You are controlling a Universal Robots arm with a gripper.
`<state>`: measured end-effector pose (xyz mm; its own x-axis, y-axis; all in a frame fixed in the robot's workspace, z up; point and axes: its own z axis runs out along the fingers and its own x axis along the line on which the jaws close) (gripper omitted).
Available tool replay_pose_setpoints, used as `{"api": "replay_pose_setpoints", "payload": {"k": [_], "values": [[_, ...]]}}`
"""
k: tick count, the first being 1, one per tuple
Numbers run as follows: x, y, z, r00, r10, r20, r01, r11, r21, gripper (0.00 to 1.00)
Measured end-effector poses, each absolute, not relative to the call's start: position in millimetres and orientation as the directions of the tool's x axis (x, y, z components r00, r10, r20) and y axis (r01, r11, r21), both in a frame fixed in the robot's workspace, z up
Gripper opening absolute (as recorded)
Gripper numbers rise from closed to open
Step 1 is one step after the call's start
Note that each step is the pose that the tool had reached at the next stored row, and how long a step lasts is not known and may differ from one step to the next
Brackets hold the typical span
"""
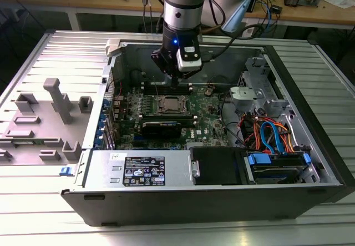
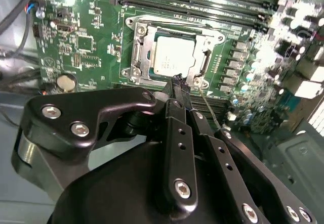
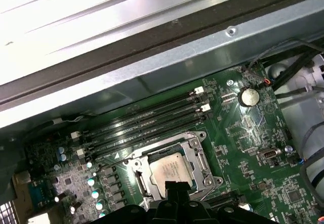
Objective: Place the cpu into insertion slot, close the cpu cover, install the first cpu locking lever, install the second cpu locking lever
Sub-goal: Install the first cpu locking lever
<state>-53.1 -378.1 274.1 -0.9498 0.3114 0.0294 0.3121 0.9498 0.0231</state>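
One ribbed metal table (image 1: 50, 224) is carrying everything, and an opened computer case (image 1: 183, 201) is lying on its side across it. Over the case the grey robot arm (image 1: 183, 7) is reaching straight down. Inside, the green motherboard (image 1: 211, 126) is lying flat, crowded with small parts.

The black gripper (image 1: 176, 79) is hanging just above the board, close beside the socket. In the second wrist view its fingers (image 2: 177, 133) are coming together at the tips, pressed shut, and I can't make out anything pinched between them.

The cpu cover (image 2: 205, 47), a thin silver frame, is lying flat over the insertion slot (image 2: 172, 21). The cpu (image 2: 173, 55) is sitting inside that slot, its dull silver-grey square top showing through the frame's cut-out in both wrist views.

Off to one side on the board, a round coin battery (image 3: 249, 96) is catching the light.
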Motion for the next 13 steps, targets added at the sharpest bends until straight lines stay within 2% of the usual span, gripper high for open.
{"api": "replay_pose_setpoints", "payload": {"k": [4, 13], "values": [[-53.1, -378.1, 273.6, -0.973, 0.23, 0.029, 0.231, 0.973, 0.023, 0.11], [-53.1, -378.1, 273.6, -0.973, 0.23, 0.029, 0.231, 0.973, 0.023, 0.11]]}}
